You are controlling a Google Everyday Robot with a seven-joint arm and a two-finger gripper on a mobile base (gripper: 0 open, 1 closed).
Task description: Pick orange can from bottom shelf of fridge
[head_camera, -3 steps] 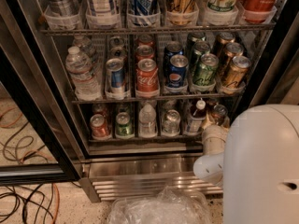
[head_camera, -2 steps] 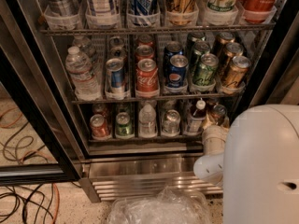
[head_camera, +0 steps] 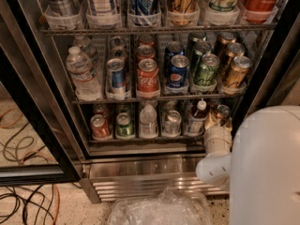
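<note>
Gripper (head_camera: 213,123) at orange can (head_camera: 221,111), bottom shelf (head_camera: 140,139) right lane.

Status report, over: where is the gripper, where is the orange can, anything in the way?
Gripper at bottom shelf, right end, by the orange can. Can standing in rightmost lane. White-capped bottle close on its left.

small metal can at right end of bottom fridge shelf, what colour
Coppery-orange metal can, silver top, next to the gripper there; camera view.
</note>
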